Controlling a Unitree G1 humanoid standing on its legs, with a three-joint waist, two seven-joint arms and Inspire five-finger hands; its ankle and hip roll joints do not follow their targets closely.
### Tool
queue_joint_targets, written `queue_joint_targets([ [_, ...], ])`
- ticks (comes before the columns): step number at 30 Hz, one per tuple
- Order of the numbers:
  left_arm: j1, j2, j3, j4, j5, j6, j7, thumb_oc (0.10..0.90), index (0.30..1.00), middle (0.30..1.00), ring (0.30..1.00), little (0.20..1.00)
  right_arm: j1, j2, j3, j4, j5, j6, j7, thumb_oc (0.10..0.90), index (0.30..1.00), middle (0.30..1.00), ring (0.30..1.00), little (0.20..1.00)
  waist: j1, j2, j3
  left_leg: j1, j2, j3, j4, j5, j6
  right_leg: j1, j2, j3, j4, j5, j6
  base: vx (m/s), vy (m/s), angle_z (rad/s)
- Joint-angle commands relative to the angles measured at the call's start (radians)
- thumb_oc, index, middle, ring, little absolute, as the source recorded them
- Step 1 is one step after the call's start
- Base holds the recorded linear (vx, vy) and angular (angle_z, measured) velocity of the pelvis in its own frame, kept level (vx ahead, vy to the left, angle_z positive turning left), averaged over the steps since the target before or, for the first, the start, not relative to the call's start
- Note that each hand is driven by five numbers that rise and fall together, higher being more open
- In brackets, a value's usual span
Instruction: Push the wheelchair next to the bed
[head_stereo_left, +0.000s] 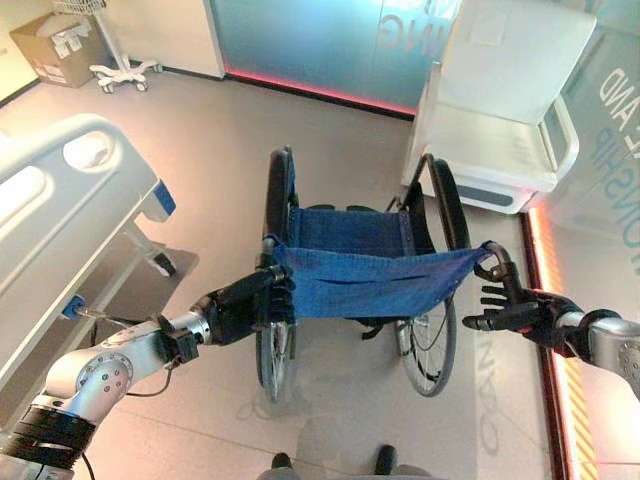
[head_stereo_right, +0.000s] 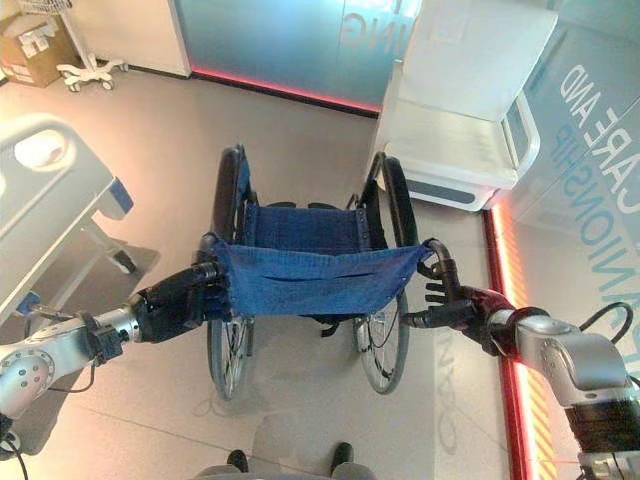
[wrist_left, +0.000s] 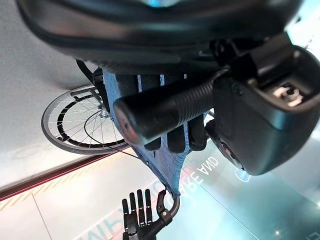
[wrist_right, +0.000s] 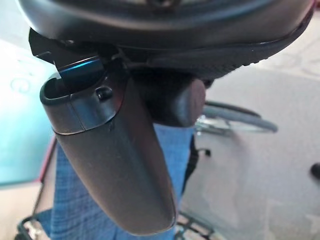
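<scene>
care room: hospital bed (head_stereo_left: 60, 220), wheelchair (head_stereo_left: 360, 265)

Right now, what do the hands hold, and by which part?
Left hand grips the wheelchair by its left push handle; right hand is open beside the right handle.

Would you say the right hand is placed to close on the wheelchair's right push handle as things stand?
Probably yes: the right hand is open right beside the right push handle, with nothing between them.

A blue-backed wheelchair (head_stereo_left: 360, 270) stands upright on the floor, right of the bed (head_stereo_left: 60, 220).
</scene>
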Motion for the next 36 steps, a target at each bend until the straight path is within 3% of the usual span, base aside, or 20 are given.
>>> queue_joint_targets([
  [1, -0.246, 0.009, 0.028, -0.088, -0.175, -0.156, -0.095, 0.400, 0.300, 0.300, 0.300, 0.300, -0.151, -0.172, 0.049, 0.070, 0.001, -0.049, -0.034, 0.800, 0.900, 0.900, 0.900, 0.900, 0.009, 0.054, -0.086, -0.011, 0.017, -0.020, 0.003, -0.018, -0.030, 0.032, 0.005, -0.025, 0.082, -0.091, 0.007, 0.06, 0.003, 0.01],
  [13, -0.302, 0.026, 0.007, -0.031, -0.189, -0.121, -0.117, 0.400, 0.300, 0.300, 0.300, 0.300, -0.361, -0.287, 0.165, 0.208, -0.050, -0.031, 0.071, 0.800, 0.900, 0.900, 0.900, 0.900, 0.026, 0.039, -0.100, -0.009, 0.010, -0.034, 0.003, -0.022, -0.027, 0.035, 0.013, -0.029, 0.089, -0.099, -0.001, 0.04, 0.005, 0.01],
  [24, -0.311, 0.014, -0.003, -0.007, -0.182, -0.116, -0.133, 0.400, 0.300, 0.300, 0.300, 0.300, -0.445, -0.314, 0.248, 0.273, -0.110, -0.018, 0.215, 0.800, 0.900, 0.900, 0.900, 0.900, 0.036, 0.029, -0.105, -0.012, 0.005, -0.041, 0.003, -0.020, -0.024, 0.036, 0.014, -0.032, 0.090, -0.097, -0.002, 0.00, 0.000, 0.00],
  [27, -0.295, -0.001, 0.001, -0.023, -0.170, -0.113, -0.127, 0.400, 0.300, 0.300, 0.300, 0.300, -0.410, -0.293, 0.250, 0.254, -0.174, -0.011, 0.294, 0.693, 0.740, 0.740, 0.740, 0.740, 0.037, 0.028, -0.104, -0.014, 0.004, -0.042, 0.003, -0.019, -0.024, 0.037, 0.012, -0.034, 0.088, -0.097, -0.003, 0.00, 0.000, 0.00],
  [28, -0.291, -0.003, 0.002, -0.028, -0.168, -0.114, -0.124, 0.400, 0.300, 0.300, 0.300, 0.300, -0.401, -0.289, 0.248, 0.250, -0.188, -0.011, 0.307, 0.726, 0.789, 0.789, 0.789, 0.789, 0.037, 0.028, -0.103, -0.014, 0.004, -0.042, 0.003, -0.018, -0.023, 0.037, 0.012, -0.034, 0.088, -0.097, -0.003, 0.00, 0.000, 0.00],
  [29, -0.283, -0.005, 0.003, -0.038, -0.165, -0.119, -0.121, 0.400, 0.300, 0.300, 0.300, 0.300, -0.380, -0.284, 0.240, 0.236, -0.220, -0.010, 0.332, 0.800, 0.900, 0.900, 0.900, 0.900, 0.037, 0.028, -0.101, -0.015, 0.004, -0.042, 0.003, -0.018, -0.023, 0.038, 0.011, -0.035, 0.088, -0.096, -0.003, 0.00, 0.000, 0.00],
  [33, -0.269, -0.014, 0.009, -0.056, -0.154, -0.129, -0.116, 0.400, 0.300, 0.300, 0.300, 0.300, -0.336, -0.269, 0.226, 0.214, -0.288, 0.008, 0.388, 0.800, 0.900, 0.900, 0.900, 0.900, 0.038, 0.027, -0.096, -0.016, 0.003, -0.045, 0.003, -0.018, -0.022, 0.037, 0.010, -0.036, 0.087, -0.094, -0.001, 0.00, 0.000, 0.00],
  [34, -0.266, -0.015, 0.010, -0.060, -0.153, -0.131, -0.115, 0.400, 0.300, 0.300, 0.300, 0.300, -0.327, -0.267, 0.223, 0.212, -0.303, 0.014, 0.407, 0.765, 0.848, 0.848, 0.848, 0.848, 0.038, 0.027, -0.095, -0.016, 0.002, -0.046, 0.003, -0.019, -0.022, 0.037, 0.009, -0.037, 0.086, -0.094, -0.001, 0.00, 0.000, 0.00],
  [36, -0.257, -0.016, 0.019, -0.074, -0.157, -0.129, -0.105, 0.400, 0.300, 0.300, 0.300, 0.300, -0.303, -0.261, 0.215, 0.204, -0.331, 0.025, 0.430, 0.800, 0.900, 0.900, 0.900, 0.900, 0.038, 0.028, -0.095, -0.016, 0.002, -0.046, 0.003, -0.018, -0.022, 0.038, 0.008, -0.038, 0.086, -0.093, 0.000, 0.00, 0.000, 0.00],
])
